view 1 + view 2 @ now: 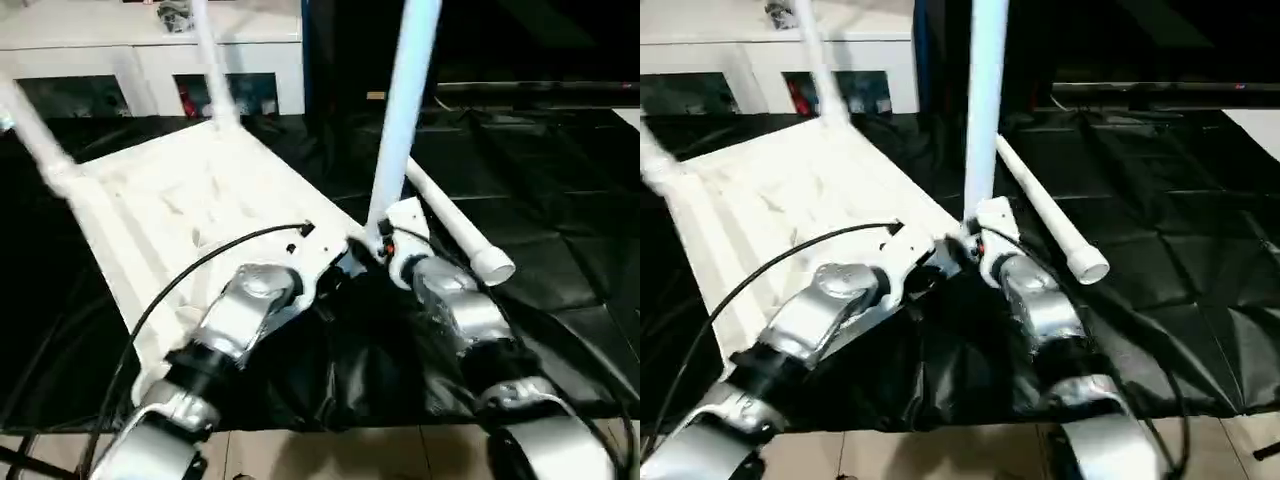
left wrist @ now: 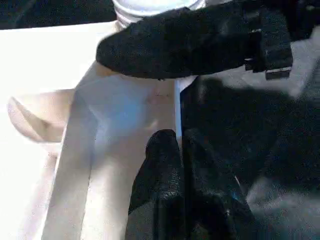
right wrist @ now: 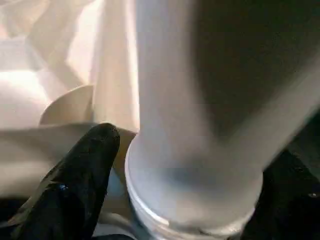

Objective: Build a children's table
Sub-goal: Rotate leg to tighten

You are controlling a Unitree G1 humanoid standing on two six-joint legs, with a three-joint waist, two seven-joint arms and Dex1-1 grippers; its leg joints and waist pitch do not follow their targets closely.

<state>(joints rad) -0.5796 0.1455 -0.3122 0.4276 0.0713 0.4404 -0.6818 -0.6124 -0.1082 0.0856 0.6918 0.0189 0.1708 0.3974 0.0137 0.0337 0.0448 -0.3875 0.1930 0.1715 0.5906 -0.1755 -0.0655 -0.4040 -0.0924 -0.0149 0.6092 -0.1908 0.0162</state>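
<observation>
A black cover (image 1: pixel 560 250) is lying creased over the work surface. A white cabinet (image 1: pixel 150 60) is standing behind it, holding coloured items (image 1: pixel 225 98) in its compartments.

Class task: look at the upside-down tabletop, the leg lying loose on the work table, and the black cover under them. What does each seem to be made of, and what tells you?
Tabletop: probably moulded white plastic, with a smooth, slightly glossy finish and ribs on its underside.
Loose leg: a hollow white tube, likely plastic too; its open end shows.
Black cover: looks like thin sheeting or coated cloth, since it creases and catches shine; which one is unclear.
</observation>
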